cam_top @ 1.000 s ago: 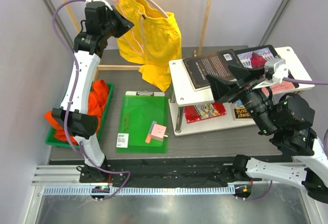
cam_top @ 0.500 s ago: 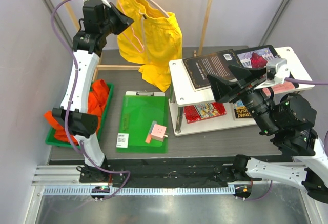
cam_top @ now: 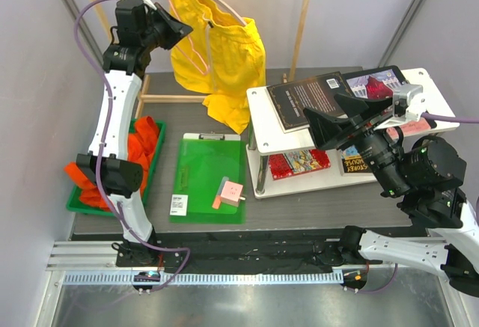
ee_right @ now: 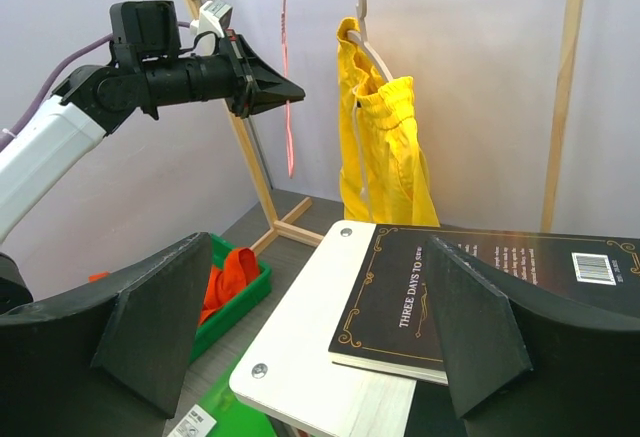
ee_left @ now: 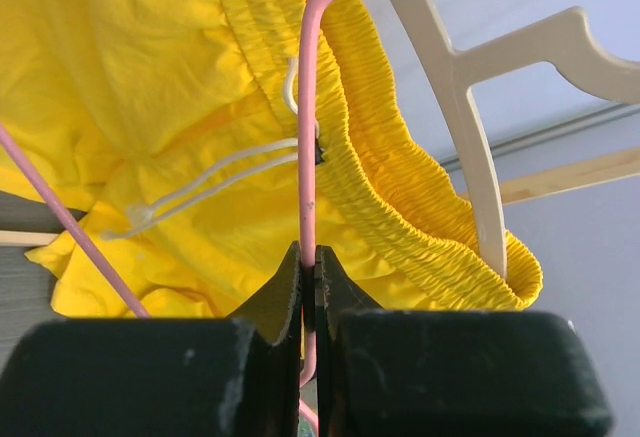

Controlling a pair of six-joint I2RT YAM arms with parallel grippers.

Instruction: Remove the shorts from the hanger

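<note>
While one yellow pair point(cam_top: 221, 50) hangs, one orange pair point(cam_top: 139, 147) lies binned.

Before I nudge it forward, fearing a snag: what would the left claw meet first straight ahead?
Beyond the pink hanger it grips, the left claw would probably meet the yellow shorts first, around their waistband; the gap between is unclear.

**A:** Yellow shorts point(ee_left: 150, 87) — matt woven cloth, waistband tightly puckered; drawstring point(ee_left: 220, 169), smooth white cord. The hangers?

**B:** Pink hanger point(ee_left: 308, 137): thin, smooth, faintly glossy, plastic-looking. Beige hanger point(ee_left: 470, 157): moulded plastic, smooth. Fingers point(ee_left: 280, 302) of the left gripper point(ee_left: 309, 253): matt black plastic.

**A:** On the table?

**B:** Clipboard point(cam_top: 198, 170) — translucent green plastic, glossy. Book point(ee_right: 480, 297): matt black cover, gilt print. Shelf point(ee_right: 300, 357): smooth white board.
</note>
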